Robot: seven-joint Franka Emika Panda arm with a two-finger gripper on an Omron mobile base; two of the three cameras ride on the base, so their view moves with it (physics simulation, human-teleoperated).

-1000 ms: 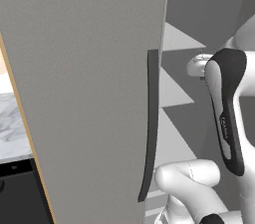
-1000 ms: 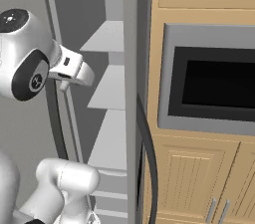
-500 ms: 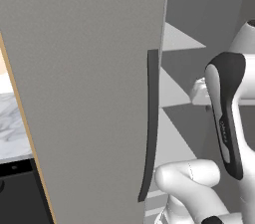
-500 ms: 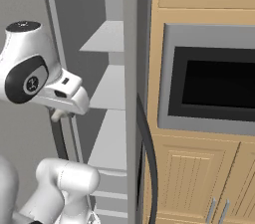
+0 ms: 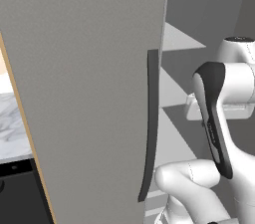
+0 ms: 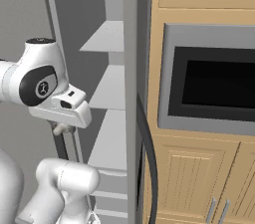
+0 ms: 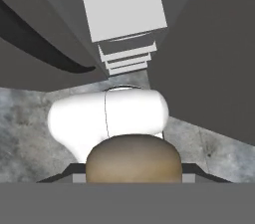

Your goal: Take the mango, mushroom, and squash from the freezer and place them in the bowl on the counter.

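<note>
I see the freezer standing open, its plain grey door taking up most of my left base view, with the long dark handle running down its edge. Pale shelves step back inside the cabinet in my right base view, and a built-in oven sits in the wooden cupboards next to it. A strip of marble tabletop shows at the left. In my hand view the tool is clenched on the mushroom, whose brown cap sits right at the lens.
</note>
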